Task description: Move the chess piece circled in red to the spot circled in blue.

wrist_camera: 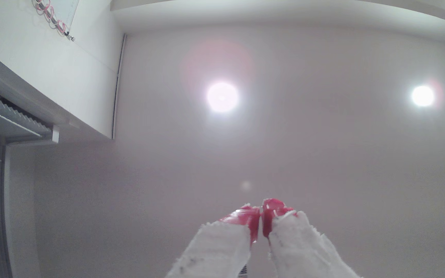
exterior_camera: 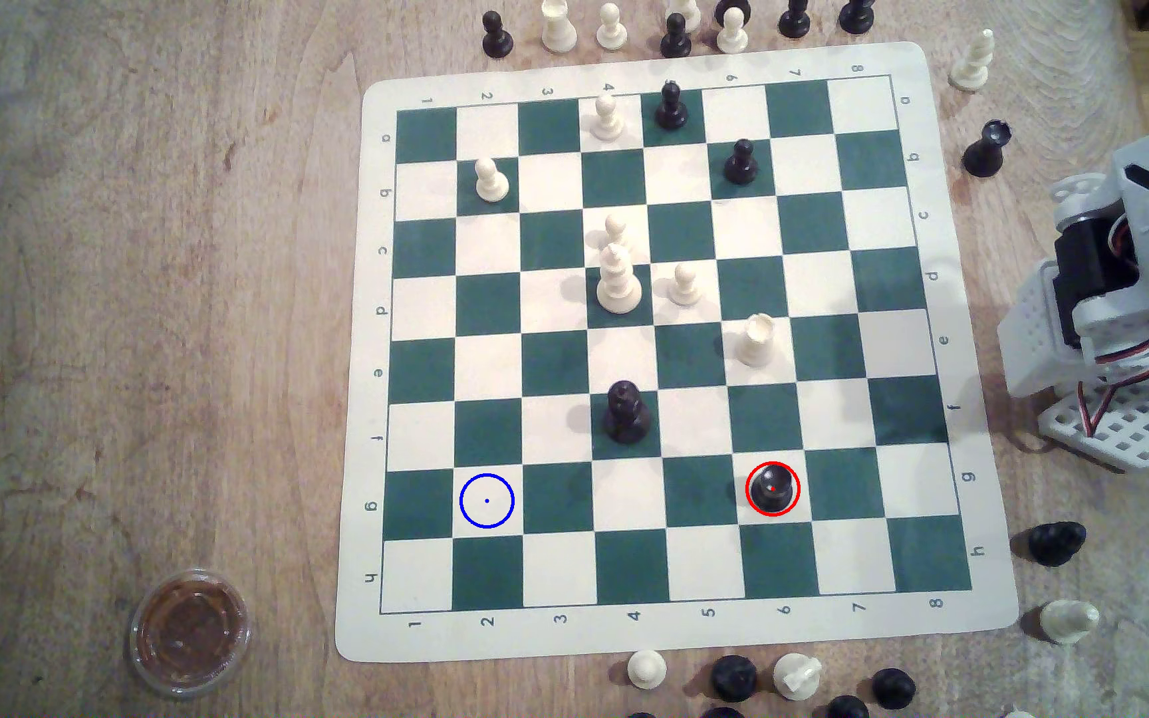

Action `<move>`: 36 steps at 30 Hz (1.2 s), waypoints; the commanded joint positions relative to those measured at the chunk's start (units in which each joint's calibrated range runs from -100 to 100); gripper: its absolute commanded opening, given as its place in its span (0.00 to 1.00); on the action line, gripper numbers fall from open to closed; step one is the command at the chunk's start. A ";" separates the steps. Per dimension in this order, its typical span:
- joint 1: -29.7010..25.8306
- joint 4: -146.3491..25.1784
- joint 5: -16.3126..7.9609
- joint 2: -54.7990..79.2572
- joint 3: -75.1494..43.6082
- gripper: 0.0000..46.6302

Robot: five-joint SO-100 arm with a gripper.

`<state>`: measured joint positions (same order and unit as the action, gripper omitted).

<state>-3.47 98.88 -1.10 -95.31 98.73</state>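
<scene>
Currently the hand (wrist_camera: 261, 213) is clenched empty, aimed at the ceiling; the chess piece (exterior_camera: 772, 489) stands well off the arm (exterior_camera: 1110, 290), toward the exterior view's left and below it.

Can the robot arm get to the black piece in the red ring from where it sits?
Probably yes. The chess piece stands alone near the board edge closest to the arm, with bare squares between. The gripper, shut, points at the ceiling.
</scene>
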 commanded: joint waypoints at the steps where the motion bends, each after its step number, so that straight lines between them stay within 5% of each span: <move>1: -0.64 -0.60 0.10 -0.45 1.27 0.13; 13: -0.33 -49.66 -0.20 -0.45 0.90 0.12; 19: 0.69 -98.47 -0.29 -0.45 -15.78 0.12; 23: 0.77 -116.41 -0.34 -0.45 -22.13 0.12; 32: -6.43 -152.69 -1.22 8.04 -37.36 0.12; 36: -10.65 -157.28 -0.83 6.77 -35.54 0.12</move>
<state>-10.62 -54.50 -2.17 -88.35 66.65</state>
